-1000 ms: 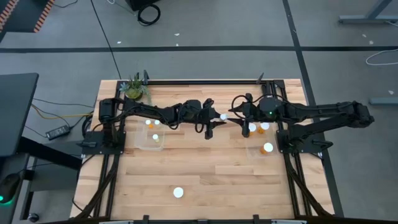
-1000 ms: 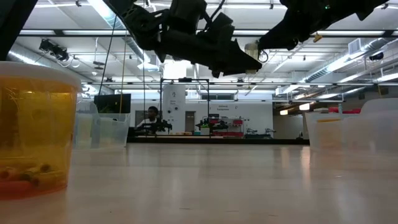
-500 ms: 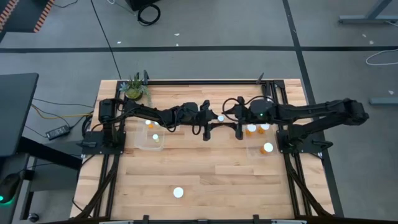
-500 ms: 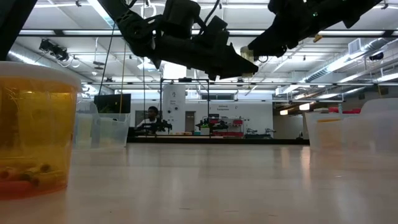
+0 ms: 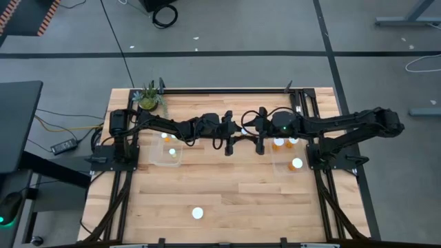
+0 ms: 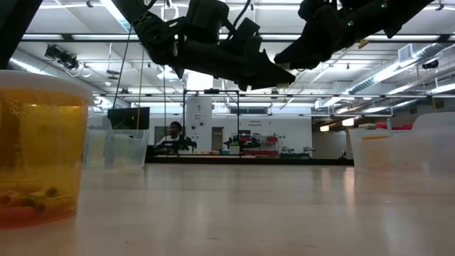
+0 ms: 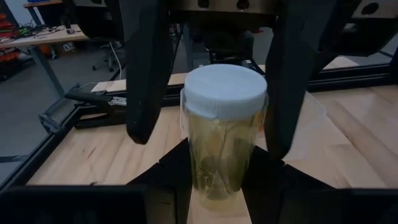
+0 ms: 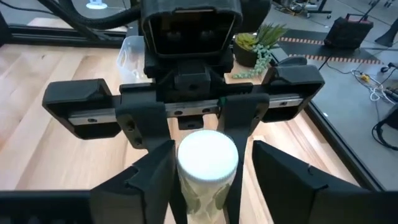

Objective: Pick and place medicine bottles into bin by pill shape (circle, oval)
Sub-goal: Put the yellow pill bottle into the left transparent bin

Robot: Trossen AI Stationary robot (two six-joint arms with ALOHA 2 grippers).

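Note:
A small medicine bottle with a pale yellowish body and a white round cap hangs in the air over the table's far middle. My left gripper comes from the left and is shut on it. My right gripper comes from the right and is open. Its two fingers stand on either side of the bottle's cap end, and I cannot tell whether they touch it. The bottle also shows in the right wrist view, between my right fingers. My left gripper pinches the lower part of the bottle's body between its two fingers. The fingers lie level and come from the table's left. The bottle stands upright in the hold, cap up, lifted clear of the table.
A clear bin at the left holds white-capped bottles. A second bin at the right holds three white-capped amber bottles. One bottle stands near the front edge and looms large in the low view. A green plant stands far left.
My right gripper has moved toward the table's left, up to the left gripper, and its open fingers now stand around the held bottle. The left gripper has kept the bottle almost still in the air.

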